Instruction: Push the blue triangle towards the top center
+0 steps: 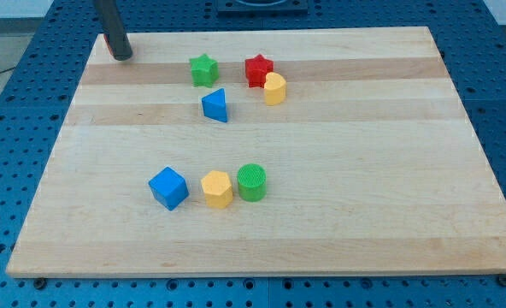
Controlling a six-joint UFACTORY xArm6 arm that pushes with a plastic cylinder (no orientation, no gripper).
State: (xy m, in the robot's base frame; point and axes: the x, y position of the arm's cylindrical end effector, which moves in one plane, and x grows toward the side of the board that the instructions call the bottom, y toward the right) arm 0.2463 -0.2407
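Observation:
The blue triangle (215, 105) lies on the wooden board (347, 171), above the middle and a little to the view's left. A green star (203, 70) is just above it. A red star (258, 70) and a yellow block (274, 88) touch each other to its upper right. My tip (121, 55) rests on the board near the top left corner, well to the left of the green star and the blue triangle, right at a red block.
A blue cube (168, 187), a yellow hexagon block (217, 188) and a green cylinder (251, 181) sit in a row in the lower left half. The board lies on a blue perforated table (14, 128).

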